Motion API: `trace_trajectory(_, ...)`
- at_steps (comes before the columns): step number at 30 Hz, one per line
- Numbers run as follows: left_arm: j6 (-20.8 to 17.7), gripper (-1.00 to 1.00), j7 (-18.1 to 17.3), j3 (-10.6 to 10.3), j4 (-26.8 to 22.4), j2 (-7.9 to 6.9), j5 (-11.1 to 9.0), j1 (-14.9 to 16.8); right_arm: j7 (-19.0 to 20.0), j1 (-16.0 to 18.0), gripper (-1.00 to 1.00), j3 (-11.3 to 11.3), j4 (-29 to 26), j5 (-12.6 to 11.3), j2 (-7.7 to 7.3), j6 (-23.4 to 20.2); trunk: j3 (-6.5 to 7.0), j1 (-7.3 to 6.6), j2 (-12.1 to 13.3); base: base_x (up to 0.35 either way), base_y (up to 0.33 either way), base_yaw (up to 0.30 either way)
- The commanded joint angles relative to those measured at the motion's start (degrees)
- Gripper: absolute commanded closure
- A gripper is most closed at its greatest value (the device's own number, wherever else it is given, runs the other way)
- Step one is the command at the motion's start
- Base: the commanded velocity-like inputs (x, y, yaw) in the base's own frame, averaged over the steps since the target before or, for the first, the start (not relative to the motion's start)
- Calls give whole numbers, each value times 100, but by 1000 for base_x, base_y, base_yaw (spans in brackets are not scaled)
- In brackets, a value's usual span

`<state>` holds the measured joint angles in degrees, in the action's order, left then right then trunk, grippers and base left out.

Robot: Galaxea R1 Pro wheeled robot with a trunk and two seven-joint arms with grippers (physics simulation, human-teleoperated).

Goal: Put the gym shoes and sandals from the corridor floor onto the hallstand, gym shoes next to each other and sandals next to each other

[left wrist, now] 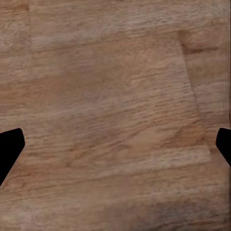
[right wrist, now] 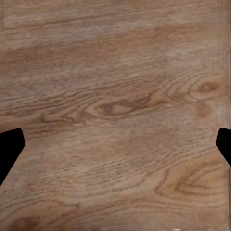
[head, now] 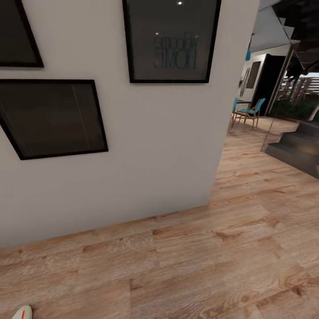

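Note:
A small white tip with a red mark pokes in at the bottom left corner of the head view; it looks like the end of one gym shoe (head: 22, 313) lying on the corridor floor (head: 199, 266). The sandals and the hallstand are out of view. In the left wrist view my left gripper (left wrist: 115, 149) hangs over bare wood planks, its dark fingertips (left wrist: 9, 149) spread wide with nothing between them. My right gripper (right wrist: 115, 149) stands the same way above knotty floorboards, fingertips (right wrist: 9, 149) far apart and empty.
A white wall (head: 133, 155) with black-framed pictures (head: 170, 40) stands close ahead, ending at a corner (head: 212, 195). Past it the floor runs right toward dark steps (head: 297, 150) and blue chairs (head: 250, 113).

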<state>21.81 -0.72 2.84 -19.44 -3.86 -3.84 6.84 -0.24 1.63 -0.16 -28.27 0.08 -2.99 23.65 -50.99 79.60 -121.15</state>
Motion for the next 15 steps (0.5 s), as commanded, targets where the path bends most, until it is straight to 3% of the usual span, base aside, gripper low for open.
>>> trace_trajectory(1, 16, -100, -8, -3, 2, -1, -39, 1, -2, 4, -100, -1, 5, 1, 0, 18, -27, 22, -43, 0, 0, -284)
trace_trajectory(15, 16, -100, -8, -3, -1, -1, -39, 1, -2, 4, -100, -1, 11, 1, 0, 21, -81, 22, -43, 0, 0, -283)
